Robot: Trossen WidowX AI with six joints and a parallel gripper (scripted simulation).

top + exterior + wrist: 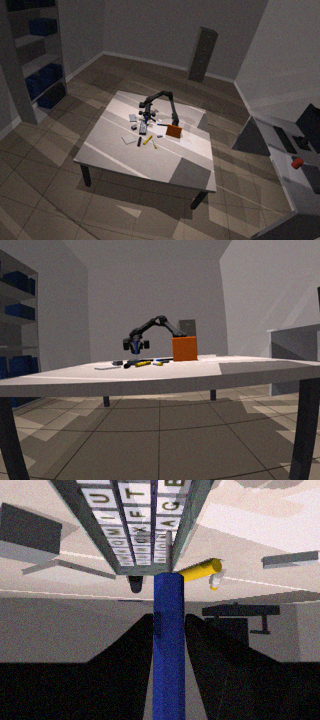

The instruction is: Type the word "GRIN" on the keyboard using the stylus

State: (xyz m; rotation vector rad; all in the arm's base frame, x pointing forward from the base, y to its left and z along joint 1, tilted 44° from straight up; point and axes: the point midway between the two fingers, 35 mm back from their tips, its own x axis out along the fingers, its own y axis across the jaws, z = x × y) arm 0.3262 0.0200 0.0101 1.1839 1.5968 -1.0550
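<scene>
Arching up from behind the upright orange box [173,131] [184,349], the black jointed arm [172,103] [148,325] bends at a high elbow, then slopes down to its wrist. Black two-fingered gripper [146,116] [136,351] [168,621] points downward, fingers narrowly apart, closed on the blue stylus with a thin grey tip [146,119] [136,347] [169,670]. Stylus near upright in exterior view, tip below the fingers. Dark-framed keyboard with white lettered keys [142,129] [133,362] [142,522] lies beneath the gripper; tip overlaps the key column with A and G in wrist view. Contact with a key: cannot tell. Thick yellow cylinder [147,139] [142,364] [202,570] lies beyond the keyboard from the gripper.
</scene>
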